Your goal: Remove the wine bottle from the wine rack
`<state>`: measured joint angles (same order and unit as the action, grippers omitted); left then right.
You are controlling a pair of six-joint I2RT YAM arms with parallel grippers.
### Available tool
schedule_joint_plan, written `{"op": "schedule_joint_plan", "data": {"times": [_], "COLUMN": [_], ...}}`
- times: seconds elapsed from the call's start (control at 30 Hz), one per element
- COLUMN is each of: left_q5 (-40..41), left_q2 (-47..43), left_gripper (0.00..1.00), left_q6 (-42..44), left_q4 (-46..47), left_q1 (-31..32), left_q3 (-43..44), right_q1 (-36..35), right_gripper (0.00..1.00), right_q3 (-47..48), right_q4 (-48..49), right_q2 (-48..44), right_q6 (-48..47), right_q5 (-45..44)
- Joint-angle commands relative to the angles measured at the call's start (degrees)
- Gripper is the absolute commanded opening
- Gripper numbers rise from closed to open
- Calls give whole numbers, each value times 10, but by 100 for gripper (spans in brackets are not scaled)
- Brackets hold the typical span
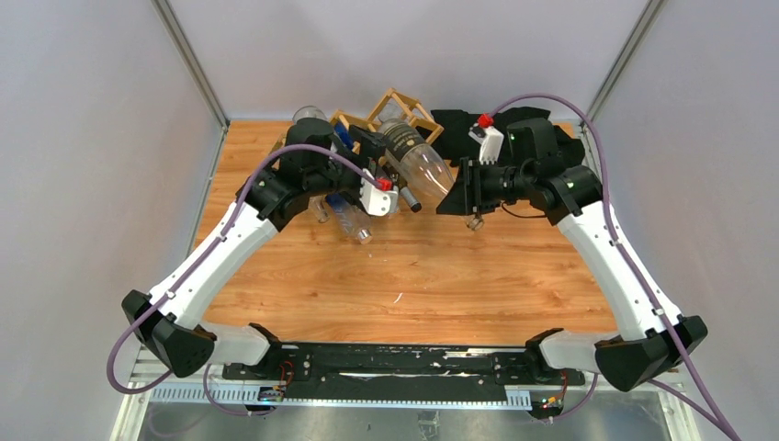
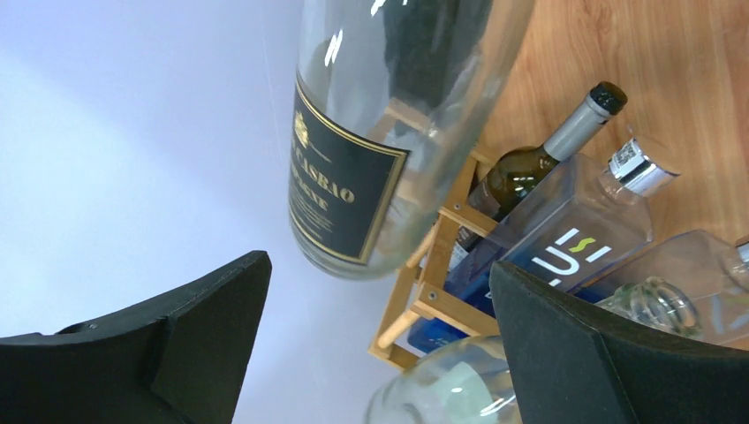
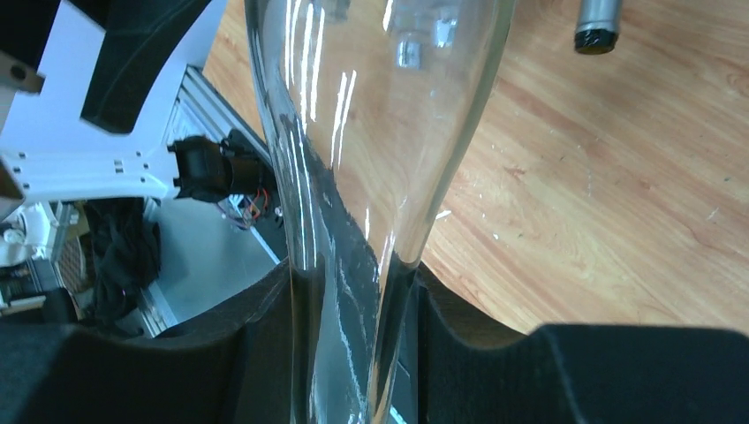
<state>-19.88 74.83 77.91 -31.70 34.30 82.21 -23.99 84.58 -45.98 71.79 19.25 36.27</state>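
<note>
Right gripper (image 3: pixel 353 318): clamped on the slim neck of the wine bottle (image 1: pixel 418 152), clear glass with a black label. You have your hold.

Left gripper (image 2: pixel 380 265): hangs by the rack, jaws wide apart, holding nothing.

The bottle lies tilted, neck toward you and base in the air, clear of the wine rack (image 2: pixel 446 305).

My read: grasp and draw-out done, set-down left.

Other bottles (image 2: pixel 574 238) lie in the rack. The tabletop (image 1: pixel 413 276) is wood-grain, with grey wall panels (image 1: pixel 92 138) beyond.
</note>
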Motion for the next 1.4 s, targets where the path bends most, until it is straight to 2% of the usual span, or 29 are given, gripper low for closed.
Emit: {"op": "schedule_joint_plan", "data": {"times": [0.0, 0.3, 0.63, 0.83, 0.9, 1.0, 1.07, 1.1, 1.17, 1.23, 1.3, 1.37], "left_q5": [1, 7, 31, 49, 46, 35, 29, 26, 21, 19, 20, 25], "left_q2": [-6, -34, -19, -21, -26, -38, -51, -59, -77, -92, -100, -105], "left_gripper": [100, 100, 100, 100, 96, 84, 66, 54, 27, 11, 4, 2], "left_q6": [95, 149, 136, 117, 119, 124, 128, 128, 115, 107, 106, 105], "left_q4": [19, 7, 0, 39, 43, 57, 93, 125, 233, 320, 358, 412], "left_q1": [10, 28, 42, 43, 43, 46, 47, 48, 48, 48, 48, 49], "left_q3": [-6, -54, -43, -62, -68, -82, -105, -123, -172, -211, -229, -248], "right_q1": [-27, -79, -140, -157, -159, -160, -159, -159, -159, -159, -159, -159], "right_gripper": [0, 0, 0, 0, 0, 0, 0, 0, 10, 25, 41, 50], "right_q3": [16, 19, 34, 34, 33, 31, 29, 27, 25, 22, 21, 21], "right_q4": [48, 25, -1, -9, -7, -3, 3, 6, 10, 16, 21, 21], "right_q2": [-48, -71, -93, -100, -101, -100, -103, -105, -110, -114, -119, -121], "right_q6": [-57, -88, -128, -142, -144, -147, -149, -149, -154, -155, -156, -158], "right_q5": [33, 27, 27, 18, 16, 12, 8, 2, -3, -7, -16, -29]}}
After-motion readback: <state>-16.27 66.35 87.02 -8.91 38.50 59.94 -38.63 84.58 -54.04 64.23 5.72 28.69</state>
